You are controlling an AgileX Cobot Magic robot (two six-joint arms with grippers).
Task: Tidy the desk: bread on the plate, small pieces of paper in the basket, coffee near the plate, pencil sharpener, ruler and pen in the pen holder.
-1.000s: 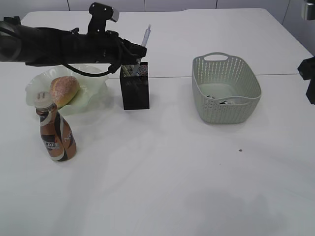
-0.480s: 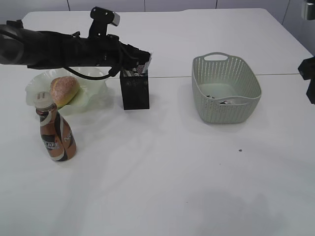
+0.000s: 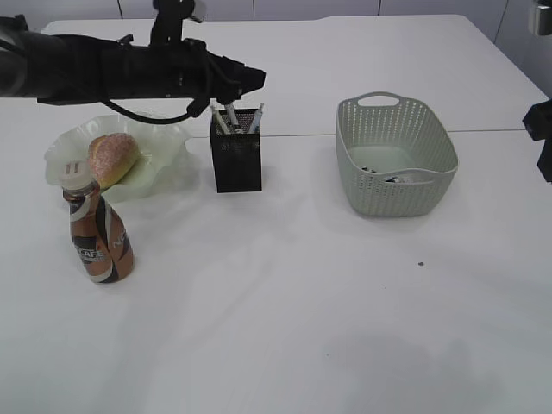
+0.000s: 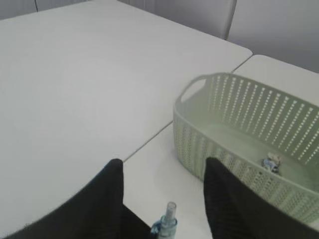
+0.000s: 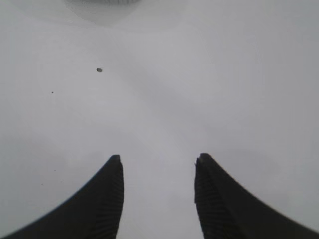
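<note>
- surface (image 3: 285, 328): plain white, thin seam line running across it behind the pen holder and the basket.
- my left end effector (image 3: 250, 79): reaches in from the left and hovers above the pen holder; jaws parted, not gripping the pen tip between them in the left wrist view, so released.
- my right end effector (image 5: 157, 172): over bare surface, jaws spread apart with nothing between them; released. only a dark part of that arm shows at the right edge of the exterior view.
- pen holder (image 3: 236, 157): black mesh cup, upright, between the plate and the basket, right below my left end effector.
- pen (image 3: 256, 119): stands in the pen holder, leaning to the right; its clear tip shows between my left jaws in the wrist view. other slim items stand beside it in the cup; i cannot tell which they are.
- plate (image 3: 164, 159): pale green, wavy rim, left of the pen holder.
- bread (image 3: 112, 158): lying on the plate, sugary top up.
- coffee (image 3: 97, 233): bottle upright, just in front of the plate.
- basket (image 3: 395, 155): grey-green perforated tub, right of the pen holder and well apart from it.
- small pieces of paper (image 3: 395, 178): lying on the basket floor near its front wall.
- dark speck (image 3: 421, 264): on the surface in front of the basket.
</note>
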